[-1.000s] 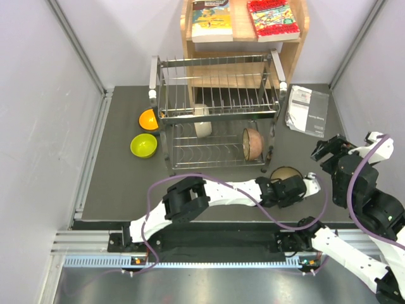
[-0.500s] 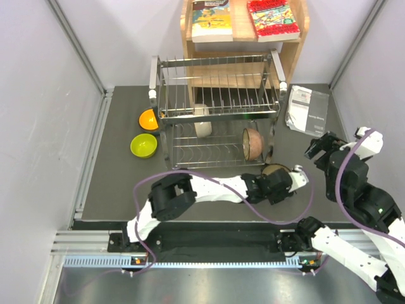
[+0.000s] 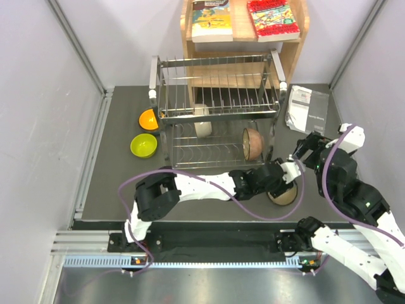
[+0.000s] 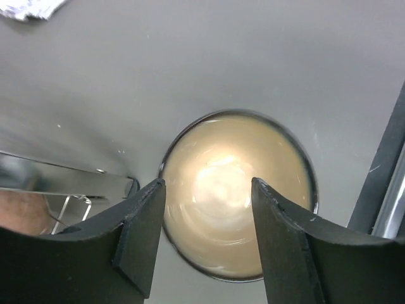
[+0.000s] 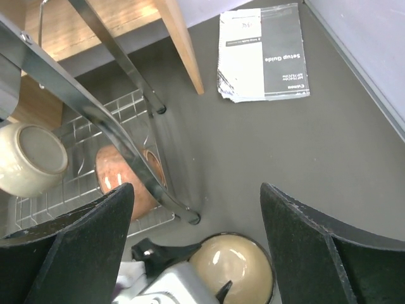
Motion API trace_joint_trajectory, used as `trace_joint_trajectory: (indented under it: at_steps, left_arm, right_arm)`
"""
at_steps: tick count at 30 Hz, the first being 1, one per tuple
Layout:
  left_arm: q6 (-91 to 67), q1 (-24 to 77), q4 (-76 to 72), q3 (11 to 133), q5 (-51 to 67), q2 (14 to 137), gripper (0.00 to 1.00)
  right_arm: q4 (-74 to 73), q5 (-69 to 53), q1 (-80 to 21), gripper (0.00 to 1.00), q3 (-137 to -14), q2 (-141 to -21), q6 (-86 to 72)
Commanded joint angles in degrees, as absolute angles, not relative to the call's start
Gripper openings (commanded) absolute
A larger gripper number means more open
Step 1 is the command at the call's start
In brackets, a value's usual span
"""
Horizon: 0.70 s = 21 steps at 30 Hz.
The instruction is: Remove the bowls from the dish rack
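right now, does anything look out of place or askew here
The setup guide booklet lies on the mat right of the dish rack, slightly skewed, its pages ruffled at one corner. Nothing looks spilled; the beige bowl sits upright on the mat.

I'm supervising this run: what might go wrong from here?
The left claw hovers open right over the beige bowl on the mat; a sideways exit might clip its rim and shove it. The right claw, open, sits near the left arm and a leg of the dish rack; reaching for the brown bowl could mean a bump or a snag.
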<state>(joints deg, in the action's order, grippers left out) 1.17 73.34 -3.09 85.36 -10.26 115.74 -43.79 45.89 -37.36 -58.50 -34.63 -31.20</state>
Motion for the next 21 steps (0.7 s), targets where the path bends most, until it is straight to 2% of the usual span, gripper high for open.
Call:
trace_joint_trajectory:
  at_steps: [1, 16, 21]
  left_arm:
    - [0.18, 73.13, -9.31, 84.38, -10.54, 109.52, 0.61]
    - [-4.30, 71.90, -18.98, 70.41, -16.78, 99.50, 0.61]
    - [-6.68, 70.05, -22.58, 62.06, -21.44, 92.82, 0.62]
  right_arm:
    - [-41.13, 44.74, -37.62, 0.80, -57.22, -33.93, -30.58]
    - [-39.82, 45.35, -37.09, 0.81, -56.52, -36.65, -31.90]
    - [-34.82, 39.93, -34.46, 0.79, -50.11, -37.70, -32.87]
